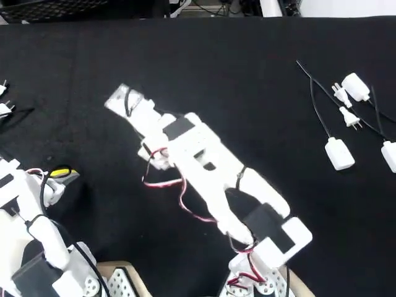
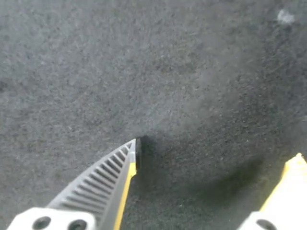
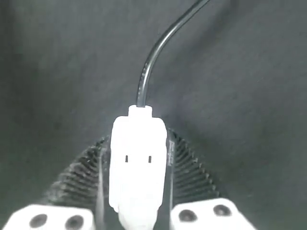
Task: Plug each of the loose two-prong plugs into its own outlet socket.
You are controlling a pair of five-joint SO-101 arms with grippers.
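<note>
Outlet socket point(image 3: 138, 158) is pinched in my right fingers point(image 3: 187, 167); left fingers point(image 2: 112, 179) spread, empty. Next I'd fetch a plug point(image 1: 351, 117) at two o'clock.

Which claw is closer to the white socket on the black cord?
Right. The right claw is shut on the socket, gripping its two sides. The left claw is open over bare cloth, apart from it.

The table cloth point(image 1: 247, 62) is black. The socket point(image 3: 138, 163) is white, its cable point(image 3: 148, 72) black. The plugs point(image 1: 350, 117) at two o'clock are white. The left gripper point(image 2: 216, 151) has grey ribbed fingers point(image 2: 105, 177), edged with yellow.
</note>
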